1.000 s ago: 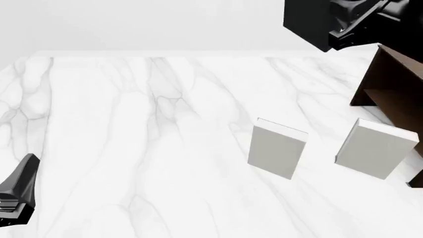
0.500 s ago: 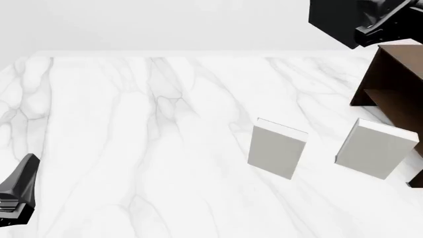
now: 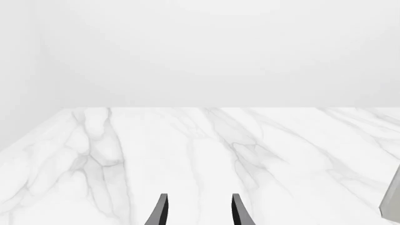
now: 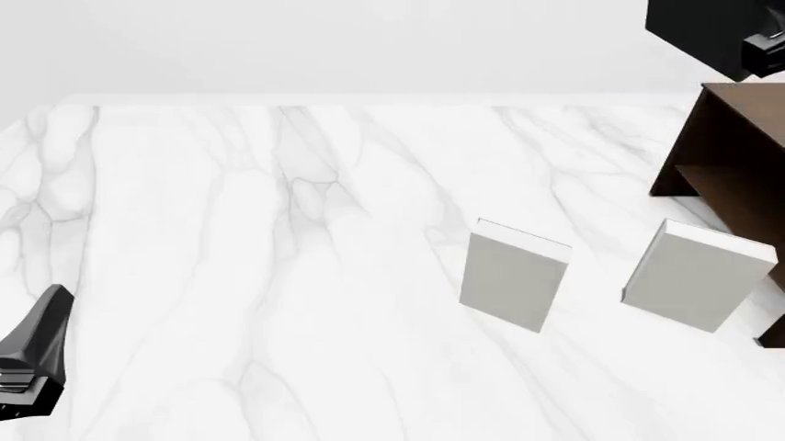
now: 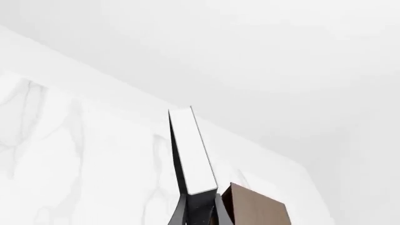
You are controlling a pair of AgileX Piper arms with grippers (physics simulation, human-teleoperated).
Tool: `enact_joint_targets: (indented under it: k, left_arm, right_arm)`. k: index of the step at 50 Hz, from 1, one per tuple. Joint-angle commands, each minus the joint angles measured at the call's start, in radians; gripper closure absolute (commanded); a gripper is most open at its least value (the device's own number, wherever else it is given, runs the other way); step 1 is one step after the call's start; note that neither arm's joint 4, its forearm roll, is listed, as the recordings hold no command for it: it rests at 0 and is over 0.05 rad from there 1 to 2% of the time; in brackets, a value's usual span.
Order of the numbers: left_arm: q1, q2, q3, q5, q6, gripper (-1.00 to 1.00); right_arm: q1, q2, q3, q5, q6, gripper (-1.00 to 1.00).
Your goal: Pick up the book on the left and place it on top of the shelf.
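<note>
**Book aloft over the shelf's far-left corner**

Now the dark charcoal-black book with white page edges (image 5: 192, 154) hangs in the air at the far right, above the dark brown wooden shelf unit (image 4: 733, 156). In the right wrist view its long axis runs straight out from the right gripper (image 5: 201, 213), whose jaws are pinched narrow on its near end. The left gripper (image 3: 198, 212) sits low at the near left, jaws moderately parted, holding nothing, over the white marble table (image 4: 270, 276).
</note>
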Motion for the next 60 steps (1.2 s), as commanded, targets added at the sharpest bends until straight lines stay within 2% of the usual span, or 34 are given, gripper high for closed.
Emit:
enact_joint_targets:
  k: [1,9,16,21,31,39,60]
  left_arm:
    - [0.0,0.0,0.0,0.0,0.0,-1.0]
    - [0.0,0.0,0.0,0.0,0.0,-1.0]
    - [0.0,0.0,0.0,0.0,0.0,-1.0]
    - [0.0,0.0,0.0,0.0,0.0,-1.0]
    - [0.0,0.0,0.0,0.0,0.0,-1.0]
    - [0.0,0.0,0.0,0.0,0.0,-1.0]
    - [0.0,0.0,0.0,0.0,0.0,-1.0]
  right_arm:
    - [-0.056,-0.05,-0.014,0.039,-0.006,1.0]
    - [-0.09,-0.063,-0.015,0.049,-0.025,1.0]
    - [-0.133,-0.063,0.015,0.004,-0.056,1.0]
    - [-0.143,-0.064,0.025,-0.018,-0.058,1.0]
    - [-0.178,-0.073,0.057,-0.07,-0.123,1.0]
    - [-0.218,-0.072,0.061,-0.095,-0.13,1.0]
    - [-0.281,-0.063,0.078,-0.088,-0.167,1.0]
